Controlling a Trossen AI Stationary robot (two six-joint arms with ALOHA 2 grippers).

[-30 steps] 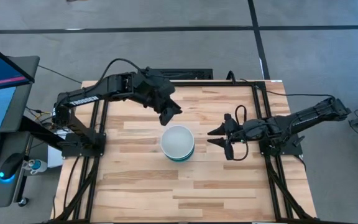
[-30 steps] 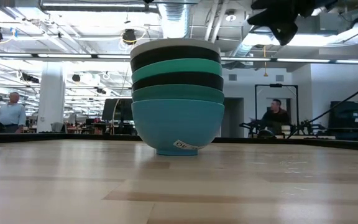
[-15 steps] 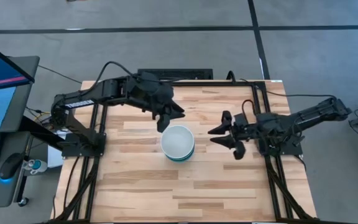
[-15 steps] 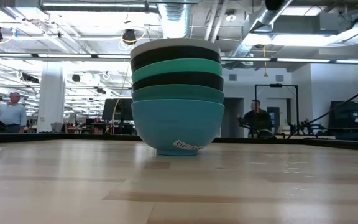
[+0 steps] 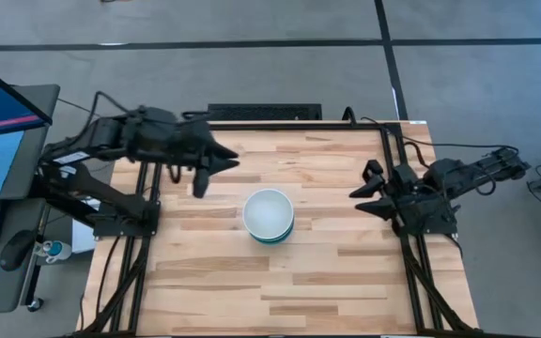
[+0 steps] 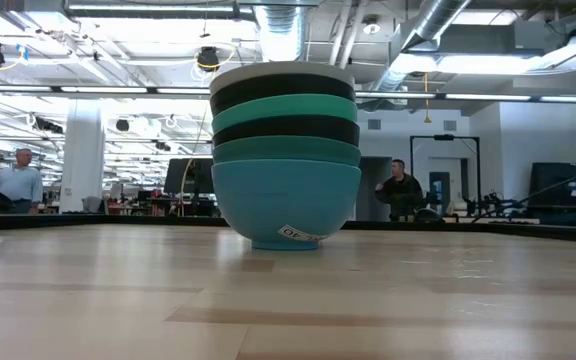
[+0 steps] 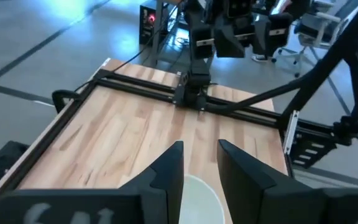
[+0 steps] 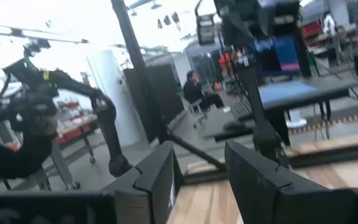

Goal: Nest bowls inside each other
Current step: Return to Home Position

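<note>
High view is showing you the left gripper hanging with its fingers spread apart and gripping nothing. The stack of bowls is sitting on the table off to that gripper's right, near it but not touching. The right gripper is hanging on the stack's other side, farther off, with its fingers also parted and empty, so the stack is lying between the two grippers. From above you are seeing mostly the white bowl, which is topping the stack.

Low view is giving you all six nested and upright. Under the white bowl's rim come the upper black bowl, the green bowl, the lower black bowl, the teal bowl and the blue bowl, which is resting on the table and carrying a sticker. In the left wrist view the white bowl's rim is showing just past the gap between that gripper's fingers.
</note>
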